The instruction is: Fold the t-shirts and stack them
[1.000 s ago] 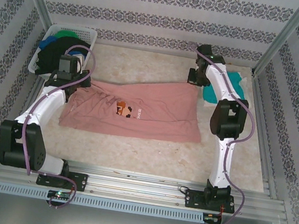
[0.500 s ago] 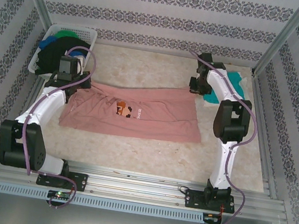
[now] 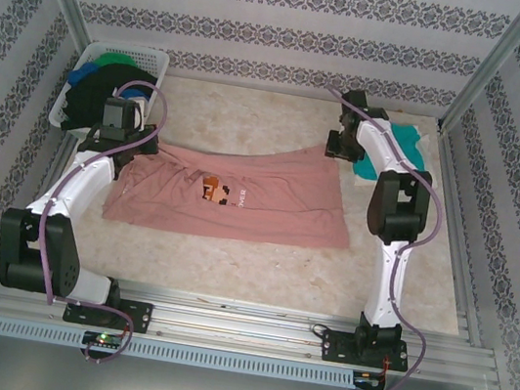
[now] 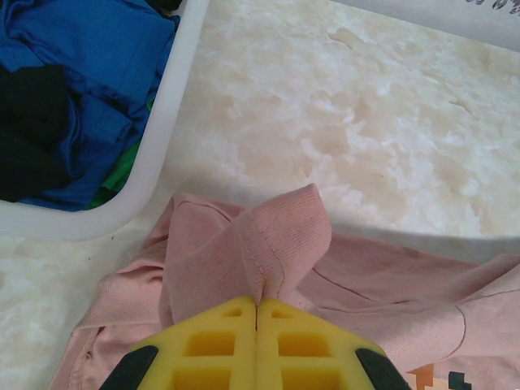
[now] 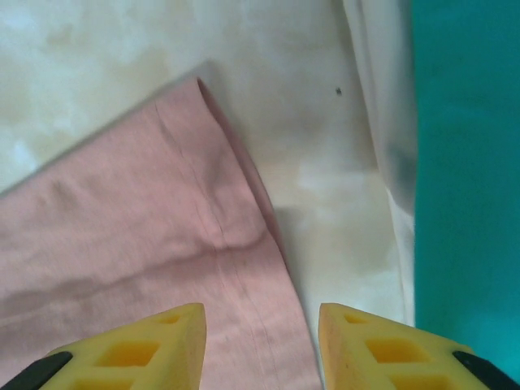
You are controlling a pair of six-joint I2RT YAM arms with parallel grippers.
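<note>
A salmon-pink t-shirt (image 3: 241, 192) with a small brown pixel print lies spread across the middle of the table. My left gripper (image 4: 257, 305) is shut on a raised fold of it (image 4: 280, 236) at the shirt's left end, close to the basket. My right gripper (image 5: 262, 318) stands open just above the shirt's far right hem corner (image 5: 146, 236), holding nothing. To its right lies a teal t-shirt (image 5: 467, 162), folded at the far right of the table (image 3: 401, 148). Blue (image 4: 89, 49), black (image 4: 28, 122) and green (image 4: 122, 166) shirts sit in the basket.
The white slotted basket (image 3: 94, 55) stands at the far left corner, its rim (image 4: 162, 114) right beside my left gripper. Patterned walls and metal posts enclose the table. Bare marbled tabletop (image 3: 242, 118) lies behind the pink shirt and in front of it.
My right gripper has opened and let go of the pink shirt's hem corner, which now lies flat. The left gripper has kept its hold and place.
</note>
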